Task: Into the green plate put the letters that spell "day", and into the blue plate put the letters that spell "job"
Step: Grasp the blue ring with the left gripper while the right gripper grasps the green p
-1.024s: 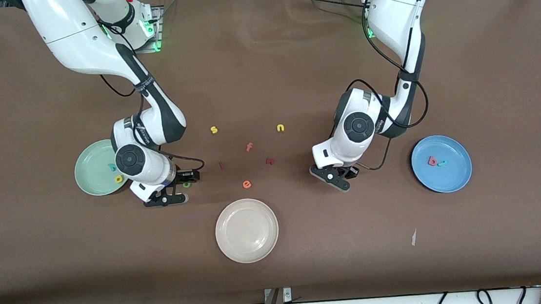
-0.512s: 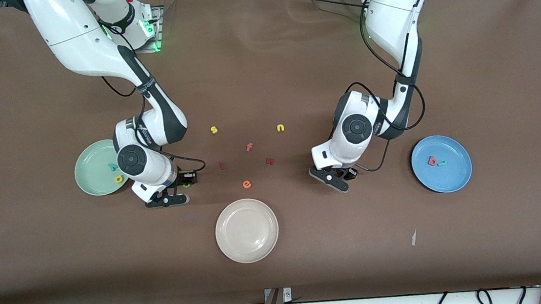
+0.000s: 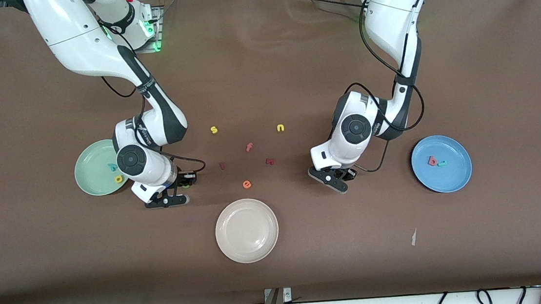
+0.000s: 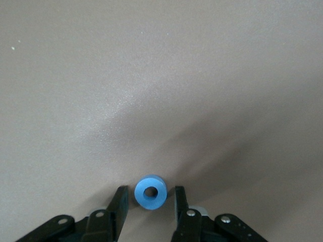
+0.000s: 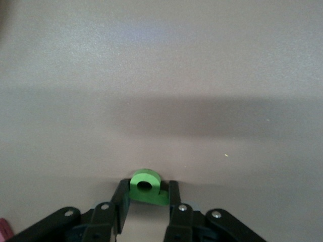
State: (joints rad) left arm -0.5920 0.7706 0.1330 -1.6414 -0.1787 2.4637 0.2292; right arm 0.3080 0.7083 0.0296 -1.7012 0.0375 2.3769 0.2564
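Our right gripper (image 5: 146, 201) has just clamped the small green foam rounded letter (image 5: 146, 187); our left gripper (image 4: 150, 206) narrows around, maybe gripping, the blue ring-shaped foam letter (image 4: 151, 192). Lifts next.

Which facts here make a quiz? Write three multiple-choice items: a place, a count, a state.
1. Where is the blue o?
A. In the blue plate
B. On the table between the left gripper's fingers
C. In the cream plate

2. How many letters lie in the green plate?
A. None
B. Two
C. Four

3. What is the right gripper doing?
A. Closed on the green letter
B. Wide open over the cream plate
C. Holding the orange e

Key: 1 B, the o sits on bare table inside the left gripper. 2 B, the green plate holds a teal and a yellow letter. 3 A, the right gripper has its fingers against the green letter.
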